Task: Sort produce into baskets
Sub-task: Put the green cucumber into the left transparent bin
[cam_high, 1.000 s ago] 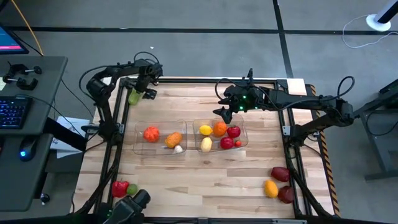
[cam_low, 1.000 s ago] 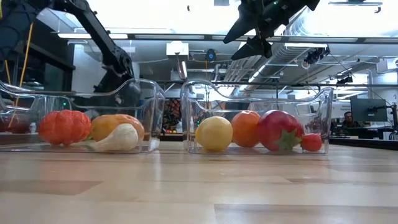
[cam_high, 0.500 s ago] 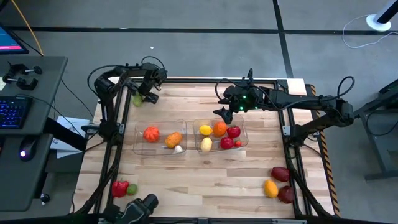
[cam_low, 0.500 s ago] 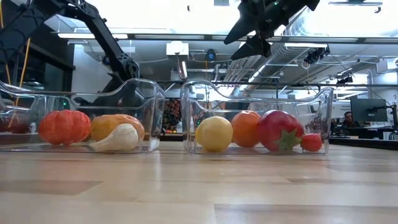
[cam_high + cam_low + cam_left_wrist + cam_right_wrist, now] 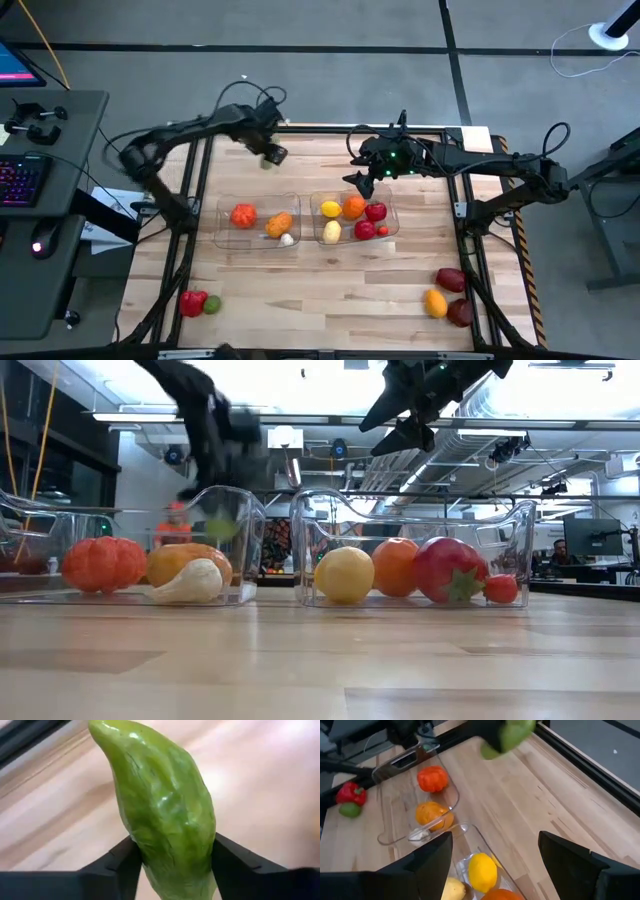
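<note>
Jaws, left: closed on a green pepper, one finger on each flank near its base, so the piece stands out forward from the grip; the left gripper hangs above the far part of the tabletop, just beyond the left basket.
Jaws, right: parted wide and holding nothing; the right gripper waits above the far edge of the right basket.
Green pepper, place: in the air, off the wood, on the far side of the left basket; the right wrist view shows it as a green blur above bare boards.
Left basket, contents: a red-orange ribbed piece, an orange piece and a small white one, apparently the vegetable side, which would explain why the pepper is carried this way.
Right basket, contents: a yellow round fruit, an orange, a pale yellow piece, two red fruits and a tiny red one; apparently the fruit side.
Loose produce, near left: a red pepper with a small green piece touching it.
Loose produce, near right: two dark maroon pieces and a yellow-orange one to the left of them, close together.
Step in hand: carrying the pepper toward the left basket, by the look of it; release not yet done.
Risk: the smooth, tapering skin could slip in a grip so near one end.
</note>
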`<state>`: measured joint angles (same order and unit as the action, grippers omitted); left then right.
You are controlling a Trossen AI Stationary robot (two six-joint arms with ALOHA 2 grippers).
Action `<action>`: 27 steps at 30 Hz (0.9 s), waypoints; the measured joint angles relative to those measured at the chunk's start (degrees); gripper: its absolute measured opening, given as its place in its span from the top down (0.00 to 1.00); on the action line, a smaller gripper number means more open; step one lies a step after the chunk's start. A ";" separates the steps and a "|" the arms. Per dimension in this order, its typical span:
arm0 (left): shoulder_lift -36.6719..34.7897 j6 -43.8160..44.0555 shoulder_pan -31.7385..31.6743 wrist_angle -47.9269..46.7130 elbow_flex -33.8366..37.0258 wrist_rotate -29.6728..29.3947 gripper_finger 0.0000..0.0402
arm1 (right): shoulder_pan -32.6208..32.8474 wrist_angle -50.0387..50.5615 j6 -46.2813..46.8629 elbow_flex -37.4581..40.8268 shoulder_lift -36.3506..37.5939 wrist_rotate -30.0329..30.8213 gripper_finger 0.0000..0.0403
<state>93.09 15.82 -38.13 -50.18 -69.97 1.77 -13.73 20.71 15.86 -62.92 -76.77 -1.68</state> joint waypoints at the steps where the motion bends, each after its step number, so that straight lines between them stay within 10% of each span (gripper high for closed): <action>1: -2.94 -0.02 2.30 1.47 0.00 1.78 0.50 | -0.22 0.01 0.80 0.00 0.00 0.00 0.29; 10: -22.69 -0.75 31.42 -5.33 -0.04 3.77 0.49 | -0.51 0.00 5.11 0.00 0.02 -0.04 0.29; 16: -27.81 13.10 48.40 -13.07 -0.04 -9.31 0.48 | -0.51 -0.01 8.43 0.00 0.01 0.00 0.29; 27: -27.49 15.06 58.82 -16.56 -0.04 -17.33 0.44 | 1.01 0.04 17.09 0.00 0.02 -0.35 0.29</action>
<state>65.60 30.87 20.70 -66.74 -70.02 -15.56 -12.72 20.75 32.95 -62.92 -76.75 -2.02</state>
